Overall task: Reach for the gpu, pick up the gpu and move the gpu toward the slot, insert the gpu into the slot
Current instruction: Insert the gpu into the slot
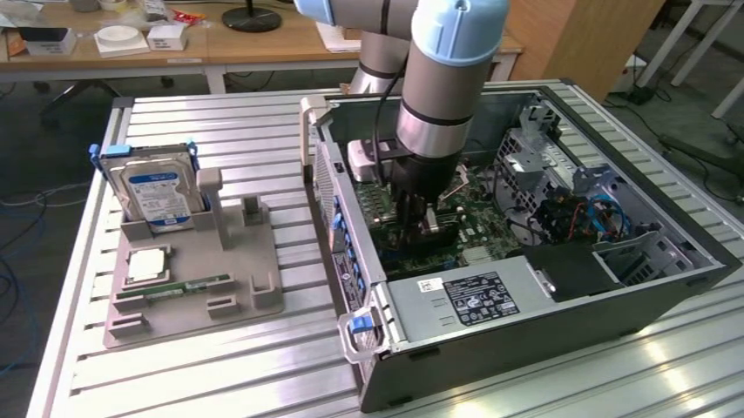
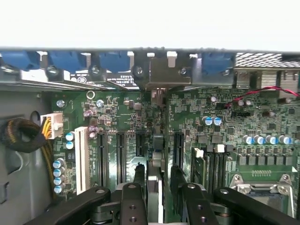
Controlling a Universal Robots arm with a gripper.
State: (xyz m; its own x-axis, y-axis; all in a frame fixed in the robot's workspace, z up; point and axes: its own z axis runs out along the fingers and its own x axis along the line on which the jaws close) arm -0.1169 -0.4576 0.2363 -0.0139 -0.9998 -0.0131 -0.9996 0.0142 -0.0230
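The gripper (image 2: 157, 172) reached down inside the open computer case (image 1: 524, 322), low over the green motherboard (image 2: 117, 108). Its 2 black fingers (image 2: 139, 171) stood parted on either side of the gpu (image 2: 154, 192), which was seen edge-on and upright between them. A thin strip of board showed between the card and the finger on the processor socket (image 2: 262, 187) side, so the tool looked released rather than clenched. On the other side the finger sat just beside the card, and contact there could not be told.

The gpu stood on the motherboard with its far end meeting a metal bracket (image 2: 164, 75) at the case's rear wall. The slot beneath it was hidden by the card's own edge.

Room was tight. 3 vacant long connectors (image 2: 121, 154) ran parallel just beside the card on 1 side, and another lay close on the socket side. A bundled black cable (image 2: 18, 133) curled near the case wall, well apart from the fingers.

In the exterior view the arm dropped through the middle of the case opening, with the labelled power supply (image 1: 465, 300) close in front of it.

Outside the case, on the exterior view's left, a grey fixture (image 1: 198, 305) on the ribbed metal table (image 1: 233, 374) held the hard drive (image 1: 153, 193) upright and the memory stick (image 1: 174, 287) standing on its long edge.
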